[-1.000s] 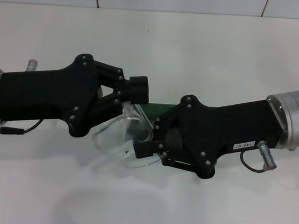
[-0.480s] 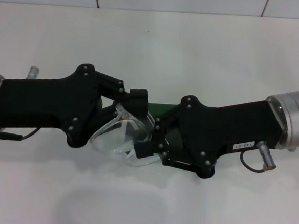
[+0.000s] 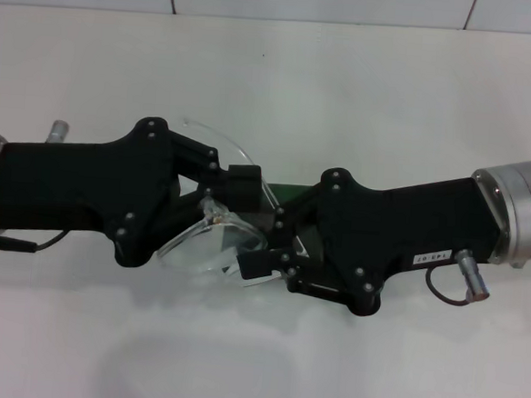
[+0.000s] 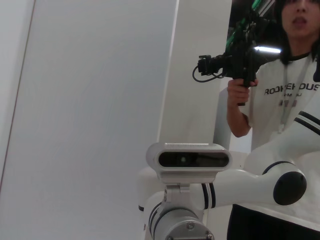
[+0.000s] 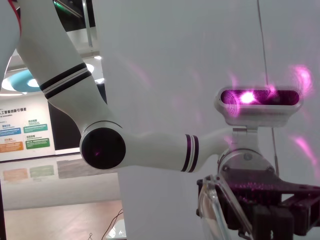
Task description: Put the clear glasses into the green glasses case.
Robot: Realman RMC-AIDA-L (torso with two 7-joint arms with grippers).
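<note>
Glasses (image 3: 210, 236), see-through, are held in the air above the white table (image 3: 346, 95), up between the two black grippers in the head view. One lens shows at the near side, tipped, and one long clear temple arm curves up and over the left gripper (image 3: 239, 183) toward the far side. The left gripper comes in from the left, and its fingers are around the far end of the glasses by the nose part. It looks closed on the glasses, holding them. The right gripper (image 3: 266, 254) comes in from the right and meets the glasses at their near right edge. I cannot tell if its fingers are squeezed or loose, because the black body hides them.

Only a thin strip of the green case (image 3: 289, 192) shows, peeking out between the two grippers, just past the glasses. The grippers cover the rest, so I cannot tell if the lid is up or what is inside. The glasses are in front of it, not seen inside it.

In the right wrist view a clear lens edge (image 5: 210, 210) shows close up by a black gripper part, with the other arm's wrist camera and a white arm behind. The left wrist view shows the right arm's wrist camera and a person (image 4: 285, 95) holding a camera rig (image 4: 235, 55).
</note>
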